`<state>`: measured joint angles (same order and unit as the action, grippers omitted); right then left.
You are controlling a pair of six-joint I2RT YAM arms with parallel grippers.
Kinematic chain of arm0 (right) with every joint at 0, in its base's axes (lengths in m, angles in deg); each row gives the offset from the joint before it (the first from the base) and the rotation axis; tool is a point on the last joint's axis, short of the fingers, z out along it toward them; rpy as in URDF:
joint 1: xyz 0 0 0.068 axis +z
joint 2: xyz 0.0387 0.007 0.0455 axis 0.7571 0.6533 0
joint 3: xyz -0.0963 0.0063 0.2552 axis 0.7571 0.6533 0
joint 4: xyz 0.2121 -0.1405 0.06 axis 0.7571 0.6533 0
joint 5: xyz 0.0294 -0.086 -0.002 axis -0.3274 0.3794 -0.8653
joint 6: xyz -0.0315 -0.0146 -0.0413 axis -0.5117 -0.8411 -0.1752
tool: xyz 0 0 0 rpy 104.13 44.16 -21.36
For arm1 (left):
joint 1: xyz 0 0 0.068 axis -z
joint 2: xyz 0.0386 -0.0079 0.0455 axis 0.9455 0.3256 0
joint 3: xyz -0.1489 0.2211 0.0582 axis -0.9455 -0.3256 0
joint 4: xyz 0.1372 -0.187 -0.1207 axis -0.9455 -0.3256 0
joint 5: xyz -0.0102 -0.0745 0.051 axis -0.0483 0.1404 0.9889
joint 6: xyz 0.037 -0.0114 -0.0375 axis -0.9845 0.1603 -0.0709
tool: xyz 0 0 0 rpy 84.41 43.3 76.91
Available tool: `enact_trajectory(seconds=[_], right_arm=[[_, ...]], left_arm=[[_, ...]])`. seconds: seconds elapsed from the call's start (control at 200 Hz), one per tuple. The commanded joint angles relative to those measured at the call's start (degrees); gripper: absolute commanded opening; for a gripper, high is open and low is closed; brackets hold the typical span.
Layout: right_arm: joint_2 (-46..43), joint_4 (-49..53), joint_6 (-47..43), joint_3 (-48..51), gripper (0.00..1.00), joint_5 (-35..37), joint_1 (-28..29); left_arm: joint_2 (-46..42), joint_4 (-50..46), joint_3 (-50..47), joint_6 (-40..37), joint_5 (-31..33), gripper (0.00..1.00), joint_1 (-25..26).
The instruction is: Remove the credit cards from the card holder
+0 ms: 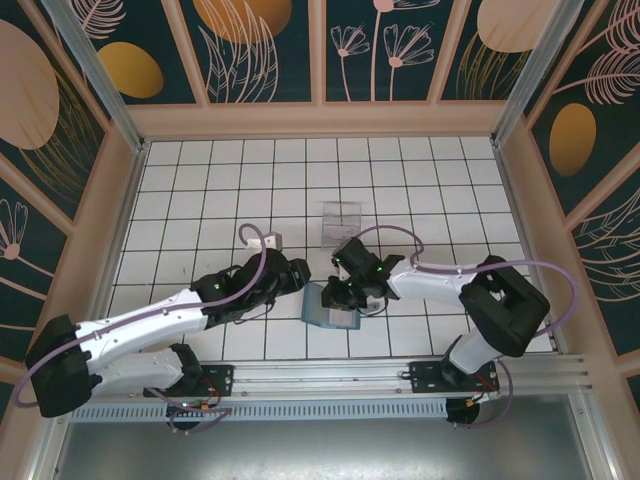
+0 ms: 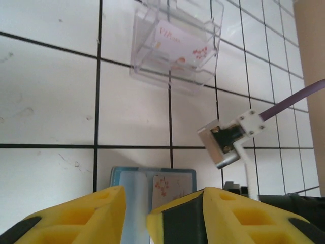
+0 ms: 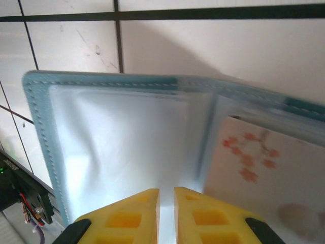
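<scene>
Card holder [image 1: 318, 312] lies open and flat on the tiled floor near the arms' bases, between the two wrists, well short of the clear tray [image 1: 345, 222]. Right gripper [image 1: 335, 298] is on it. Seen from the right wrist, the right gripper [image 3: 166, 203] has its jaws drawn down to a sliver over the middle of the card holder [image 3: 117, 132]; I read this as a pinch on the clear sleeve, pinning the holder. One of the credit cards, pale with a red blossom print [image 3: 264, 168], sits in the pocket to the right of those jaws. Left gripper [image 1: 303, 278] hovers just beside the holder's left edge. In its own camera the left gripper [image 2: 136, 203] shows jaws parted with nothing between them. The card holder [image 2: 129, 185] is directly ahead and below, and the blossom card [image 2: 170, 189] sits slightly right of the gap. Its lower end is hidden behind the fingers, so the long axis is uncertain. Beyond, the clear tray [image 2: 203, 76] holds a VIP card [image 2: 177, 46]. Judgement: left arm is the free one, and a small shift right would line it up on the card.
</scene>
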<state>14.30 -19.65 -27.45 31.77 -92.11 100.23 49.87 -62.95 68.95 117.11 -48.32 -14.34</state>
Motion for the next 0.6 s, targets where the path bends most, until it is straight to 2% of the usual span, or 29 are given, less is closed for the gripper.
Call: enact_trajectory(seconds=[0.0, 0.335, 0.596], right_arm=[[2.82, 0.35, 0.54, -3.91, 0.16, 1.05, 1.69], [8.57, 0.81, 0.31, -7.97, 0.15, 1.56, 3.65], [1.69, 5.67, 0.52, -8.06, 0.15, 6.14, 3.4]], left_arm=[[-2.23, -3.99, -1.16, -1.65, 2.36, 0.46, -0.25], [-4.4, -5.49, -1.07, -2.7, 2.75, 0.49, -0.44], [4.57, -1.34, 2.33, -5.25, -2.72, 0.46, -0.49]])
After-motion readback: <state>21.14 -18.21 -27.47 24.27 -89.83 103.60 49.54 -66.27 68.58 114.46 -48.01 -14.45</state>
